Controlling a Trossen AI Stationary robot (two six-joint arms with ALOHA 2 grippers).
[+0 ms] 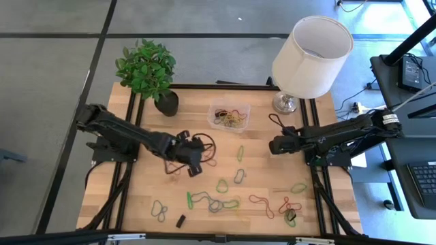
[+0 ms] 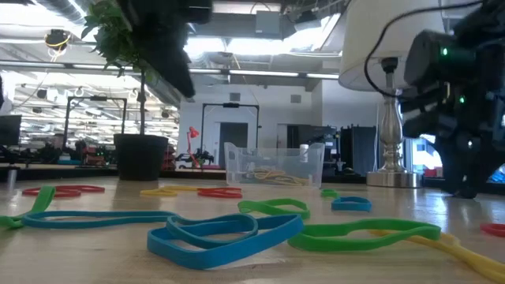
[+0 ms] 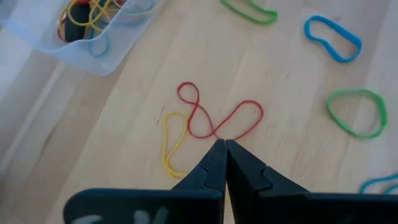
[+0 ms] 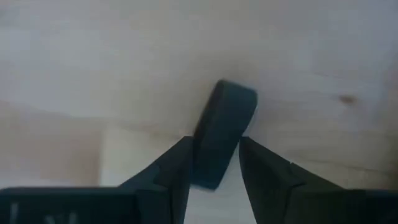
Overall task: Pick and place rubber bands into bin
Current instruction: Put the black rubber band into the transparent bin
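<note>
Across the tabletop's near half, rubber bands [image 1: 216, 203] lie scattered flat; more sit in the clear bin [image 1: 229, 116] toward the far edge, mid-width. Bands look light, limp, thin; likely best pinched at a loop's strand against the wood. Left claw [image 3: 224, 147] is pressed shut, tips high above a red band [image 3: 217, 118], grip unclear. Right claw [image 4: 214, 155], near the right edge, stands parted around a dark rounded piece [image 4: 221, 130], identity unclear.

The bin [image 1: 229, 116] sits between plant pot [image 1: 167, 103] and lamp [image 1: 310, 58].
</note>
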